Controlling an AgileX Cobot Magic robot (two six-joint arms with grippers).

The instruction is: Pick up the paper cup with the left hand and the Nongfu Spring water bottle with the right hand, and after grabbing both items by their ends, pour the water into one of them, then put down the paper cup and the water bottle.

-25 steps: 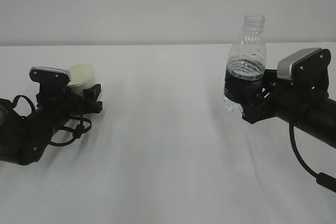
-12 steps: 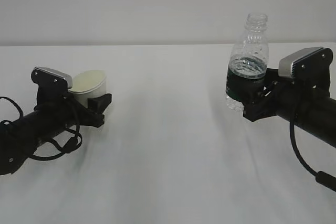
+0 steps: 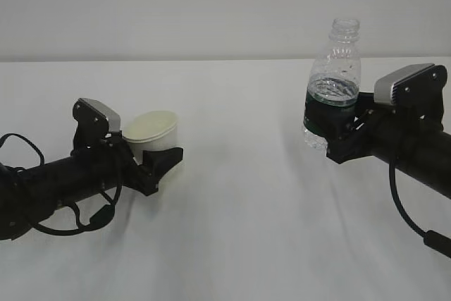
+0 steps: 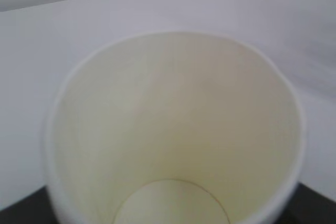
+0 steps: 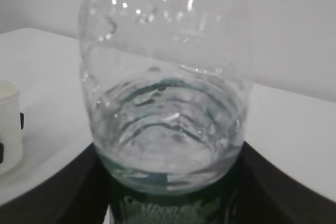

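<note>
Now: left gripper clamps paper cup, apparently empty | right gripper clamps water bottle

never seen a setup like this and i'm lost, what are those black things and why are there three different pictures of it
The black things are two robot arms, each ending in a gripper that works like a two-fingered hand. One picture is taken from a camera in front of the white table; the other two come from small cameras on each arm's wrist, so they look very close up.

The left gripper holds a small white tapered paper cup with a cream-coloured inside. Its wrist camera looks straight down into the cup, which is empty.

The right gripper holds a small clear ribbed plastic bottle with a dark green label band and no cap, upright. Its wrist view shows clear water inside the bottle.

Nothing else lies on the table.
</note>
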